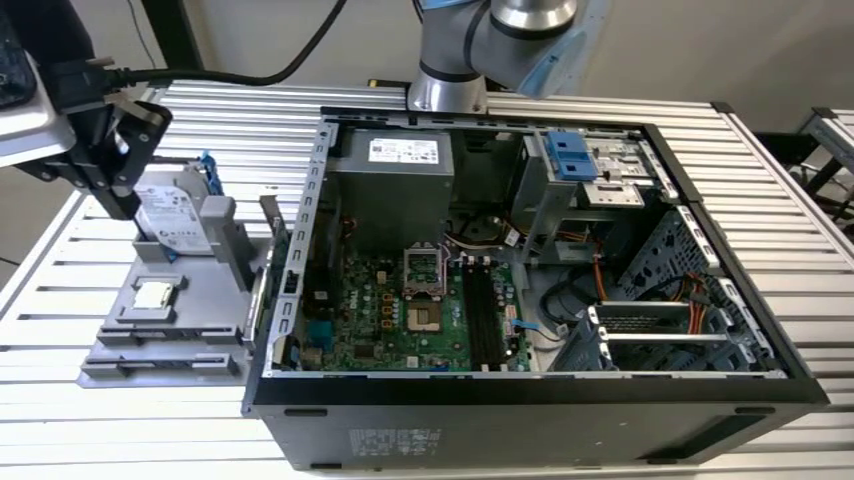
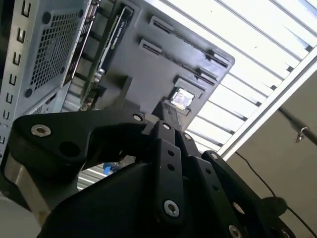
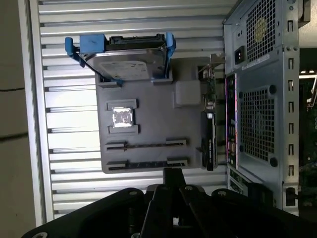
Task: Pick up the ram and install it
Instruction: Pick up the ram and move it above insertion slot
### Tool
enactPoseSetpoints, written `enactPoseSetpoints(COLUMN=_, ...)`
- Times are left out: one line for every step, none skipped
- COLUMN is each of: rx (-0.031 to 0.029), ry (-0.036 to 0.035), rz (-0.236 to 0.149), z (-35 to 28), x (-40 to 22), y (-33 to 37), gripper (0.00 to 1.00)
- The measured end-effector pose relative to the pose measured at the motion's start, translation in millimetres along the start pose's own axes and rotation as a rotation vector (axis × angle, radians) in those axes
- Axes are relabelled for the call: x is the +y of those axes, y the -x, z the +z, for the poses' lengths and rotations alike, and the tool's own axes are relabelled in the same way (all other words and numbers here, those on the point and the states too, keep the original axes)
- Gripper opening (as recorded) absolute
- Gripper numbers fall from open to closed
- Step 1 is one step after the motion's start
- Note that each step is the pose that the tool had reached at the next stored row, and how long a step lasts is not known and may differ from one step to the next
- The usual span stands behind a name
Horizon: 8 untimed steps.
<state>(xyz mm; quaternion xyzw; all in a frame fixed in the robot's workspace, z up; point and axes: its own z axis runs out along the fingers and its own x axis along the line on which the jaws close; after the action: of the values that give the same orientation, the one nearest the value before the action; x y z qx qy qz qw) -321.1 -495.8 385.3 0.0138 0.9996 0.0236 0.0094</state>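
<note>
The end effector (image 3: 173,174) hangs over the gray tray (image 3: 148,106), pinched narrow and holding nothing. The ram (image 3: 209,94) seems to be the thin green board. It stands on edge at the tray's side by the computer case (image 3: 257,99), likely so it is easy to pinch.

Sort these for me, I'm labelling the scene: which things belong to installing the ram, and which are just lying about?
Job in hand:
- ram, on edge between holder and case
- black slots on the motherboard
- gripper, over the holder

Lying about:
- hard drive in its blue frame
- square chip
</note>
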Motion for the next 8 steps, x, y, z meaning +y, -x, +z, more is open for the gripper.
enactPoseSetpoints(rx=0.0009, ry=0.0004, rz=-0.018, z=0.0, x=0.0, y=-0.1, gripper=0.0)
enactPoseSetpoints(rx=0.0018, ry=0.0007, rz=-0.036, z=0.0, x=0.0, y=-0.1, gripper=0.0)
enactPoseSetpoints(rx=0.0025, ry=0.0012, rz=-0.054, z=0.1, x=0.0, y=-0.1, gripper=0.0)
enactPoseSetpoints(rx=0.0034, ry=0.0014, rz=-0.072, z=0.1, x=0.0, y=-0.1, gripper=0.0)
enactPoseSetpoints(rx=0.0042, ry=0.0018, rz=-0.091, z=0.1, x=0.0, y=-0.1, gripper=0.0)
enactPoseSetpoints(rx=0.0051, ry=0.0021, rz=-0.109, z=0.1, x=0.0, y=-0.1, gripper=0.0)
enactPoseSetpoints(rx=0.0069, ry=0.0028, rz=-0.145, z=0.1, x=0.0, y=-0.1, gripper=0.0)
enactPoseSetpoints(rx=0.0078, ry=0.003, rz=-0.163, z=0.0, x=0.0, y=-0.1, gripper=0.0)
